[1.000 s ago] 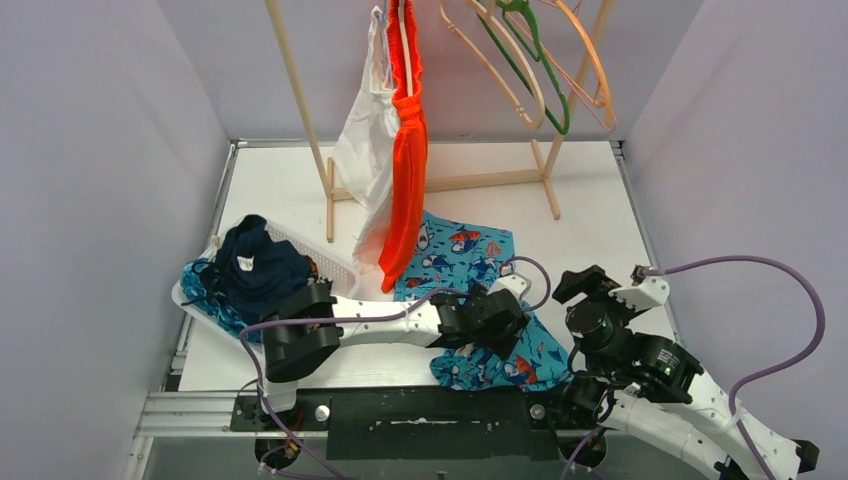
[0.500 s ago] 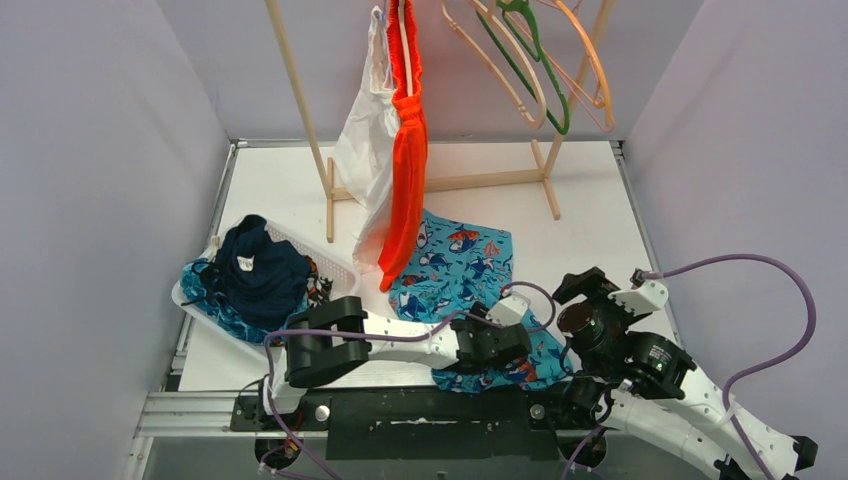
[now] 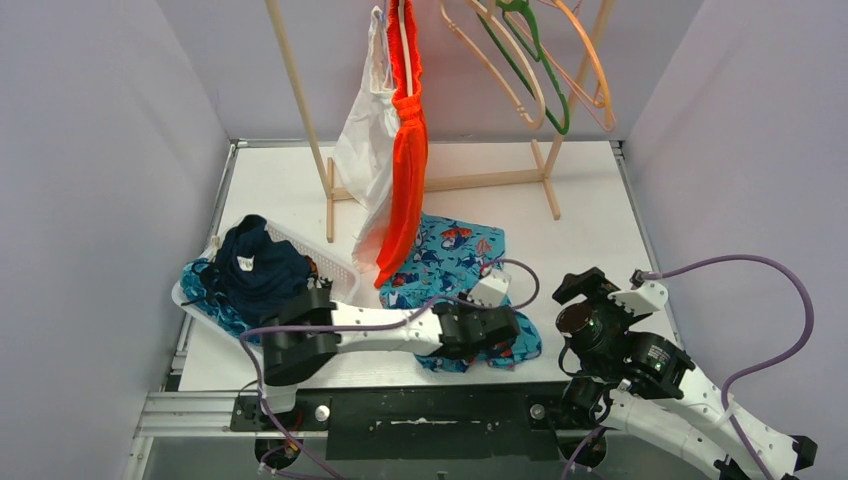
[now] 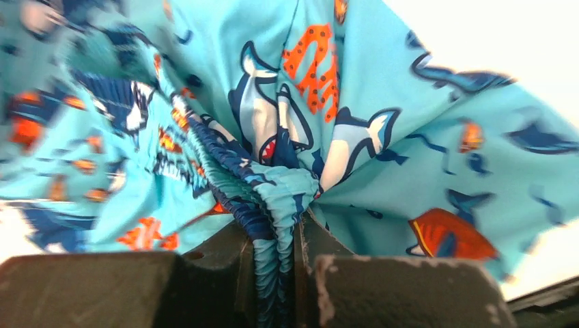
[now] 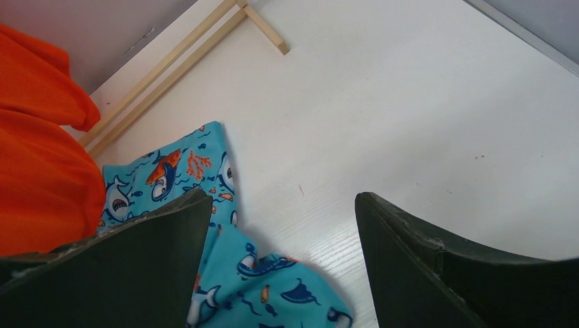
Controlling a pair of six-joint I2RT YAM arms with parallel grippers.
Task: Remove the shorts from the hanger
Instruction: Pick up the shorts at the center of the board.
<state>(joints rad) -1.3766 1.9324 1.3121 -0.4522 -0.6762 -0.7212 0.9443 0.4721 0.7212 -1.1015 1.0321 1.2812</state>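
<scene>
Pinching the soft teal shark-print shorts (image 3: pixel 440 255), lying lower-centre on the white surface (image 3: pixel 580 200), in the left tool (image 4: pixel 276 232), holding the right tool (image 5: pixel 278 205) spread, leaving bright orange fabric shorts (image 3: pixel 405 170) hanging upper-centre.

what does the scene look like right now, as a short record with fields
left gripper: shut on a bunched fold of the teal shark shorts, which lie on the table
right gripper: open, holding nothing, above the table beside the same shorts
orange shorts: hanging on the rack, next to white fabric
basket: at left, holds navy shorts on blue patterned fabric
empty hangers: several on the rack, right of the orange shorts
</scene>
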